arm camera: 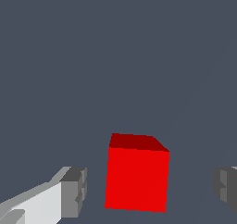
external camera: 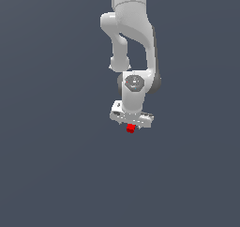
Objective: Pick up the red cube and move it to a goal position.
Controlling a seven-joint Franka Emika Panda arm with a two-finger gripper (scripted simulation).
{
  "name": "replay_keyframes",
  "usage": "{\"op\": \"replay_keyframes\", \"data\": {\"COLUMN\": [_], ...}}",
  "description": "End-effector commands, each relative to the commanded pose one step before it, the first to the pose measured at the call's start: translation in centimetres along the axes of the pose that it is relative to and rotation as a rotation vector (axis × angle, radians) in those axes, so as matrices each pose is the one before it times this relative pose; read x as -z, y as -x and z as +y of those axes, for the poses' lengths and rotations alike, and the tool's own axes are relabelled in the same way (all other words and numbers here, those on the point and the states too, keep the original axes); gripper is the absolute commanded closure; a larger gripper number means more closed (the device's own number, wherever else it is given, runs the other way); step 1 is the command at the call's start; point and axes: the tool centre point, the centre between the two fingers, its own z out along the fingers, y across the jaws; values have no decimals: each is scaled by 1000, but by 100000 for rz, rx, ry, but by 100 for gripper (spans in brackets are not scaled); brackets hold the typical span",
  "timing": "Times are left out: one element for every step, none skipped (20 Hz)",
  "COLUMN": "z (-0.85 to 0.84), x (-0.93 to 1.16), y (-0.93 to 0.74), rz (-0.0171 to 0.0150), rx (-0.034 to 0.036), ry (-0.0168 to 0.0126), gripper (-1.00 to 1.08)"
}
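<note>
The red cube (external camera: 131, 128) shows just under the white hand of my gripper (external camera: 131, 124) in the exterior view, near the middle of the grey floor. In the wrist view the red cube (arm camera: 137, 177) stands between the two grey fingertips (arm camera: 75, 190), with a gap on each side. The gripper (arm camera: 150, 188) is open around the cube and its pads do not touch it. I cannot tell whether the cube rests on the floor. The goal position is out of view in both views.
The white arm (external camera: 133, 34) comes down from the top edge of the exterior view. A plain dark grey surface (external camera: 56, 165) fills everything else.
</note>
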Motion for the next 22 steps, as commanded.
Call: {"op": "replay_keyframes", "data": {"z": [-293, -97, -87, -76, -64, -50, -37, -25, -1, 0, 0, 0, 0, 0, 0, 0, 0, 0, 0, -54, 1, 4], "x": [-1304, -408, -355, -302, -247, -192, -137, -81, -27, 0, 0, 0, 0, 0, 0, 0, 0, 0, 0, 37, 29, 88], "y": [145, 48, 39, 31, 24, 17, 11, 8, -1, 0, 0, 0, 0, 0, 0, 0, 0, 0, 0, 30, -3, -9], "rz": [155, -2, -4, -5, -6, -6, -5, -4, -2, 0, 0, 0, 0, 0, 0, 0, 0, 0, 0, -12, 0, 0], "rx": [-2977, -872, -759, -645, -528, -413, -292, -169, -69, 0, 0, 0, 0, 0, 0, 0, 0, 0, 0, 93, 0, 0], "ry": [284, 86, 72, 59, 46, 34, 23, 13, 5, 0, 0, 0, 0, 0, 0, 0, 0, 0, 0, -29, 0, 0], "gripper": [-92, -92, -92, -92, -92, -92, -92, -92, -92, 108, 108, 108, 108, 108, 108, 108, 108, 108, 108, 108, 108, 108]}}
